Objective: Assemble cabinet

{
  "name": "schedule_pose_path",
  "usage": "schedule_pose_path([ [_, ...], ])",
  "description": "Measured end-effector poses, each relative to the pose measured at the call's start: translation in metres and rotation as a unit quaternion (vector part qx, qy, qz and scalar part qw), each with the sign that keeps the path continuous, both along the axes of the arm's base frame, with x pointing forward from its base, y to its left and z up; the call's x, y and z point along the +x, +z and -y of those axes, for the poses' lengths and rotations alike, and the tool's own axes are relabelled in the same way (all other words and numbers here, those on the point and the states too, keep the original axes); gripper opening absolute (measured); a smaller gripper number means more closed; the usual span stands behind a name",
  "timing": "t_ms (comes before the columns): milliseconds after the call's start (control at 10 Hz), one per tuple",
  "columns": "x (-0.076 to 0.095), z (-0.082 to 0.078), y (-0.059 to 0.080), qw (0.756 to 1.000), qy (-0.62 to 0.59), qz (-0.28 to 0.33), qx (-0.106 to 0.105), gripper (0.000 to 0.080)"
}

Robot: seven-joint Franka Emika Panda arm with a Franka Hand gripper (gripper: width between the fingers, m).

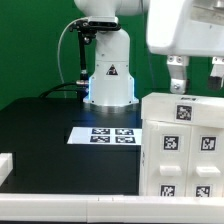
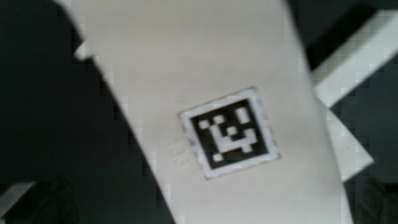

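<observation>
The cabinet [image 1: 185, 148] is a big matte white box with several black-and-white tags, standing at the exterior view's right on the black table. My gripper [image 1: 197, 80] hangs just above the cabinet's top edge. Its two fingers [image 1: 178, 72] stand wide apart with green background between them, so it is open and holds nothing. In the wrist view a white cabinet panel [image 2: 178, 90] with one tag [image 2: 231, 135] fills most of the picture, close under the camera. A second white edge [image 2: 356, 62] shows beside it. My fingertips show at that view's bottom corners.
The marker board [image 1: 112, 134] lies flat on the table in front of the robot's white base [image 1: 110, 75]. A white block [image 1: 5, 163] sits at the exterior view's left edge. A long white bar [image 1: 70, 205] runs along the front.
</observation>
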State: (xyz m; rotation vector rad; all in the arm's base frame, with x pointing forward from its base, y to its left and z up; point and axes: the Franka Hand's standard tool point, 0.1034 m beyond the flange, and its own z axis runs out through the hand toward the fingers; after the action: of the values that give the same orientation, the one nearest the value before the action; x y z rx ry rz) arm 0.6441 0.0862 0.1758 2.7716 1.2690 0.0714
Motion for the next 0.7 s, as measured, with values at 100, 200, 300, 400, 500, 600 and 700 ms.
schedule_pose_path([
  [100, -0.003, 0.0, -0.005, 0.999, 0.042, -0.006, -0.007, 0.0797],
  [200, -0.004, 0.002, -0.01, 0.997, 0.076, -0.012, -0.011, 0.0797],
  [300, -0.005, 0.003, -0.016, 0.997, 0.074, -0.014, -0.013, 0.0797],
  [400, -0.006, 0.003, -0.021, 0.998, 0.063, -0.018, -0.013, 0.0797],
  [500, -0.012, 0.004, -0.026, 0.999, -0.014, -0.027, -0.009, 0.0797],
  [600, -0.014, 0.004, -0.028, 0.999, -0.043, -0.031, -0.01, 0.0797],
  [700, -0.013, 0.005, -0.028, 0.999, -0.044, -0.03, -0.01, 0.0783],
])
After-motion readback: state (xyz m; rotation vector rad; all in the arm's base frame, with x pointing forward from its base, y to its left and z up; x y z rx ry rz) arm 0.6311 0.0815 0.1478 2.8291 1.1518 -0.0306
